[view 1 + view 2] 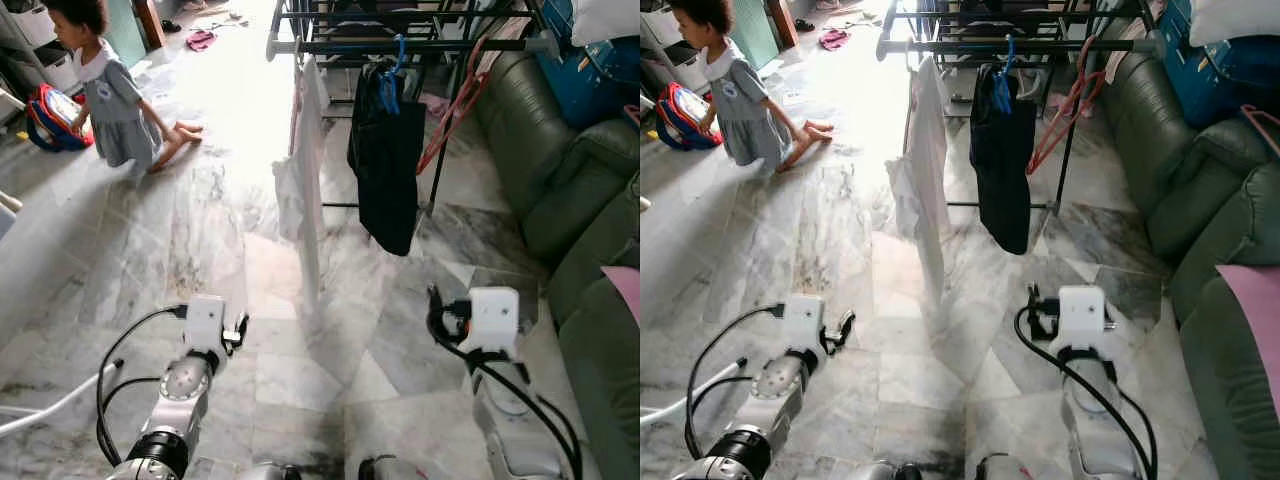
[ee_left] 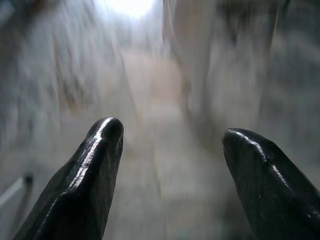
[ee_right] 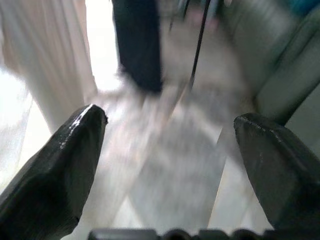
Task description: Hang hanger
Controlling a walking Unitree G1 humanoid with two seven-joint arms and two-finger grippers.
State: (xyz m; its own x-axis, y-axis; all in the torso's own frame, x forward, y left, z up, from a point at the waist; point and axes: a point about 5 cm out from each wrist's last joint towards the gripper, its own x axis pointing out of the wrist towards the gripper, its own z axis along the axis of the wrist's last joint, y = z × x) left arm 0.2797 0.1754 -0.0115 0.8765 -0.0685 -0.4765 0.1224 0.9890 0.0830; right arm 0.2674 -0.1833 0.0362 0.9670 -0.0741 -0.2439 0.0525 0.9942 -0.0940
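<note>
pincers (image 3: pixel 170 135) empty; red hanger (image 1: pixel 452 112) seemingly on rail.

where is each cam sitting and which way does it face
Left eye: on the head, looking down and forward at the drying rack; both arms show.
Right eye: same scene, shifted.
Left wrist: along the open left tool at blurred floor.
Right wrist: along the open right tool; shares the black garment with the eyes.

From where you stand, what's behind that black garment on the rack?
Behind the black garment stand the rack's dark legs, a red hanger dangling alongside, and marble floor. Whatever sits directly behind the cloth is covered.
</note>
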